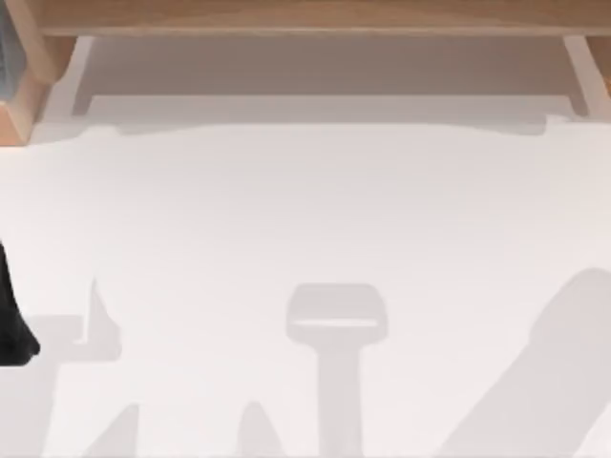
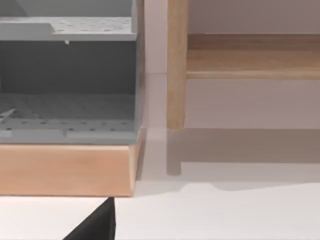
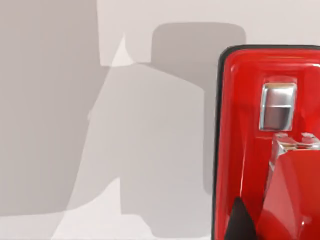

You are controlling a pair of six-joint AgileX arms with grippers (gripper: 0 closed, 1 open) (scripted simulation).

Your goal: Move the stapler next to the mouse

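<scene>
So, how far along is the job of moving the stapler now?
Done: nothing that I can confirm.
In hand: the right arm is close over the red stapler, a dark fingertip at its body; a firm grip cannot be judged.
Left: carrying it across the white table and setting it beside the mouse.
The dark shape at the table's left edge is probably the parked left arm.

Simulated office desk (image 1: 305, 210), wooden shelf (image 1: 305, 17)

Glossy red stapler (image 3: 240, 150) with silver metal part, white table (image 1: 305, 210), grey perforated shelf (image 2: 65, 110).
</scene>
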